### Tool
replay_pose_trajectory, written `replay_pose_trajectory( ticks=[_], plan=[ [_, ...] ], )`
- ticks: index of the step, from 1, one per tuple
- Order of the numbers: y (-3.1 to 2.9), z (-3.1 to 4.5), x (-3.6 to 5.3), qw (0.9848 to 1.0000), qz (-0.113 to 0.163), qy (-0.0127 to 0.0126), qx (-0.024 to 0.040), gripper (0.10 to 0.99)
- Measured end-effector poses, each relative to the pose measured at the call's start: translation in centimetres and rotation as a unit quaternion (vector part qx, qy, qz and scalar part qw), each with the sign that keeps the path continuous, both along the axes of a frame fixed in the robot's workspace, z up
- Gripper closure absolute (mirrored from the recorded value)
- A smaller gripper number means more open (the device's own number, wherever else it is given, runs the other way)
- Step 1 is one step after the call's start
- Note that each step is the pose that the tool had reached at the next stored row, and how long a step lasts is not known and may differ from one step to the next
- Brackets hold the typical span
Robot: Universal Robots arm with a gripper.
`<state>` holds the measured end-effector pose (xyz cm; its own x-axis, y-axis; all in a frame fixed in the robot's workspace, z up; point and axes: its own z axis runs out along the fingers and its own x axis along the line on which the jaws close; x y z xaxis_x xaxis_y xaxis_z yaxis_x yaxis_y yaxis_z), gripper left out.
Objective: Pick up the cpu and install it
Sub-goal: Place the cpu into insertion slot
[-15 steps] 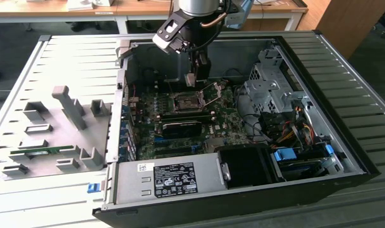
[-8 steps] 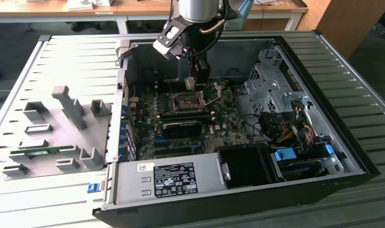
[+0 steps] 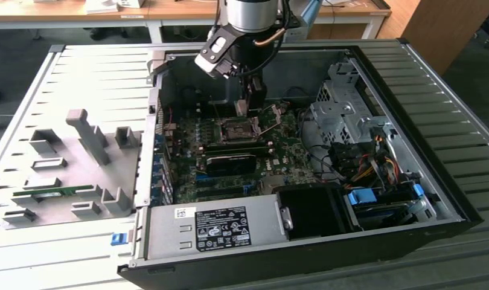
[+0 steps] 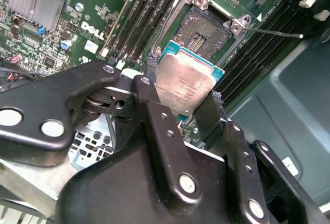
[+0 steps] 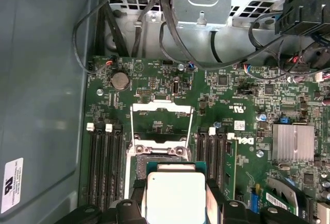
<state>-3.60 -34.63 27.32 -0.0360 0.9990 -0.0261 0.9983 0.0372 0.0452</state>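
My gripper is shut on the cpu, a flat square chip with a silver-grey metal top. One black finger presses each of two opposite edges. In the exterior view the gripper hangs inside the open computer case, just above the motherboard socket. In the second wrist view the cpu is tilted and hovers at the near edge of the open socket, clear of it, with the thin lever swung out. In the first wrist view the cpu sits just short of the socket, whose load plate is folded back.
Memory slots flank the socket on both sides. A finned heatsink stands nearby. The case holds a power supply, a metal drive cage and loose cables. At the exterior view's left, a grey fixture plate carries a green memory stick.
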Motion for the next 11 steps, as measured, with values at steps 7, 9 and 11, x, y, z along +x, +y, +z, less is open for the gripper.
replay_pose_trajectory(
  ticks=[7, 9, 11],
  plan=[
    [0.0, -0.39, 0.0, 1.0, 0.0, 0.0, 0.0, 0.545],
    [0.0, -0.49, 0.0, 1.0, 0.0, 0.0, 0.0, 0.545],
    [0.0, -0.59, 0.0, 1.0, 0.0, 0.0, -0.0001, 0.545]
  ],
)
